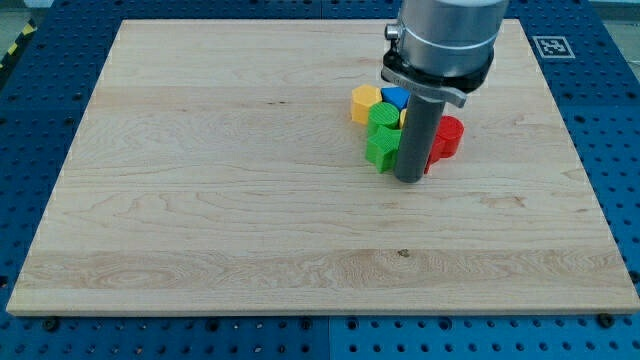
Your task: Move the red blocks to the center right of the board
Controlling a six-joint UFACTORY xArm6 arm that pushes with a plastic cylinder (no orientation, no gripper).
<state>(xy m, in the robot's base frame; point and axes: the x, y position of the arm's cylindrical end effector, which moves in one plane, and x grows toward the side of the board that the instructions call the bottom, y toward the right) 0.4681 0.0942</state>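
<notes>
Partly hidden: red block behind rod | my tip touching green block

Two green blocks, two yellow, one blue — one red (partly hidden)

This looks like a robotics lab: a pale wooden board lies on a blue perforated metal bench with a regular grid of mounting holes, a black-and-white fiducial marker tag is fixed beside the board's far corner, and black-and-yellow hazard tape edges the floor.
</notes>
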